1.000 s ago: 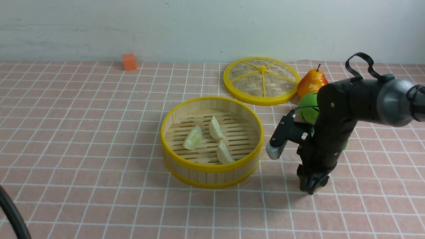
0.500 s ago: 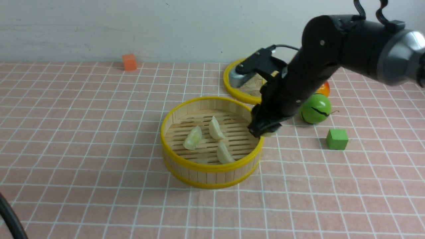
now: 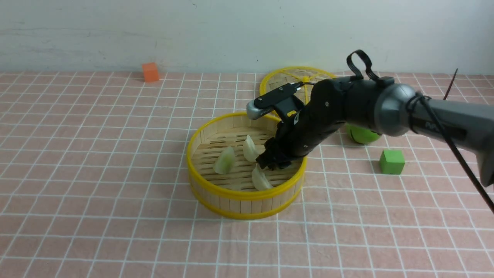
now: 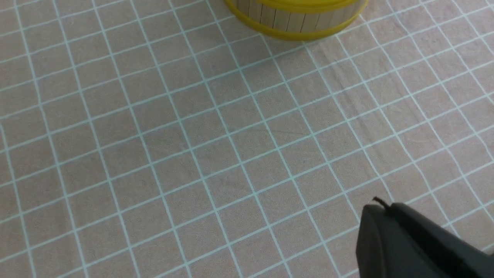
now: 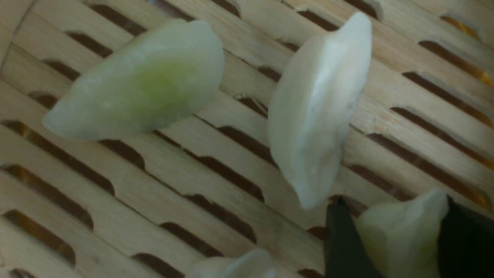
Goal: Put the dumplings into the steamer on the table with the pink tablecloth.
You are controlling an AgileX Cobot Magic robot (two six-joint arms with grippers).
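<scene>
On the pink tablecloth (image 3: pixel 96 154) stands the steamer (image 3: pixel 247 195), a round bamboo basket with yellow rims. Three pale dumplings lie on its slats (image 3: pixel 224 161) (image 3: pixel 250 150) (image 3: pixel 261 179). My right gripper (image 3: pixel 272 164) reaches down inside the steamer at its right side. In the right wrist view its black fingers (image 5: pixel 341 239) press both sides of another dumpling (image 5: pixel 401 231), just above the slats, beside two lying dumplings (image 5: pixel 146 81) (image 5: pixel 316 108). My left gripper (image 4: pixel 380 206) is shut and empty over bare cloth, well short of the steamer's wall (image 4: pixel 297 27).
The flat woven lid (image 3: pixel 285 83) lies behind the steamer, partly hidden by my right arm. A green ball (image 3: pixel 361 135) and a green cube (image 3: pixel 391 161) sit to the right. An orange cube (image 3: pixel 150 72) is by the back wall at the left.
My right arm has lifted from the cloth right of the steamer, swung left over the rim, and lowered its gripper into the basket. The three lying dumplings have not moved.
</scene>
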